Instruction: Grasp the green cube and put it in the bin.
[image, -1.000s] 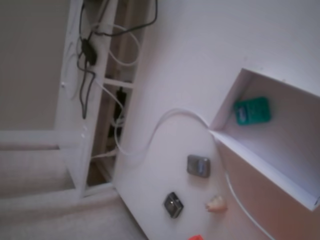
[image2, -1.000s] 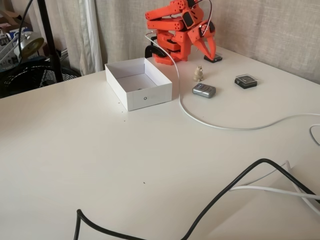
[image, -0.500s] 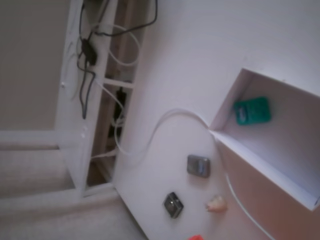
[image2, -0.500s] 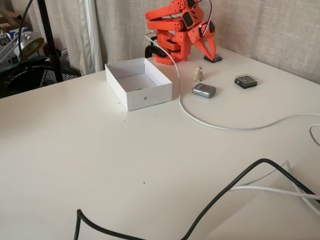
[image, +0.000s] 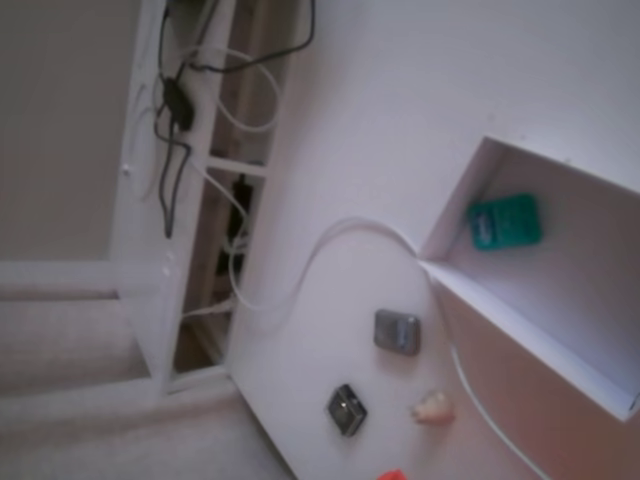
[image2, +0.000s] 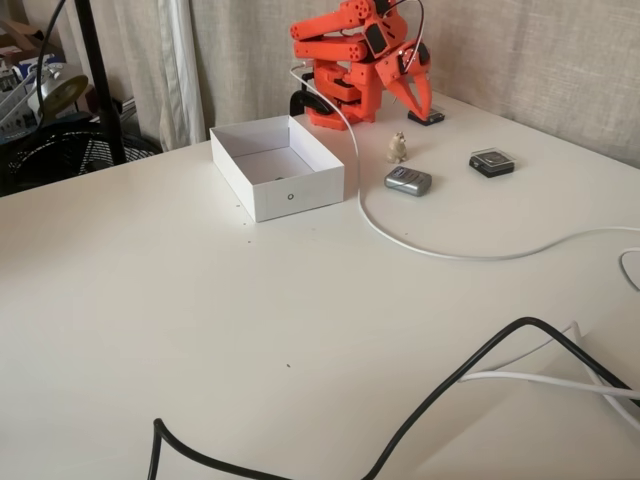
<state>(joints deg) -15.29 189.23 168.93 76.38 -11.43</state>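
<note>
The claw (image2: 415, 95) hangs folded at the far edge of the bench (image2: 200, 300), tips pointing down, its two fingers closed and holding nothing. Its tips sit just above a small dark flat piece (image2: 427, 118); contact cannot be confirmed. In a fixed view only an orange tip (image: 392, 475) shows at the bottom edge.

The bin (image2: 250, 180) stands to the left of the claw in a fixed view, apart from it. The green cube (image: 505, 222) lies inside the bin, close to a corner by one wall.

A beige figurine (image2: 398, 147), a grey metallic block (image2: 408, 180) and a dark square block (image2: 492, 161) lie on the bench in front of the claw. A white cable (image2: 430, 245) runs past them.

No change from the earlier frames: arm, bin and cube are in the same positions.
</note>
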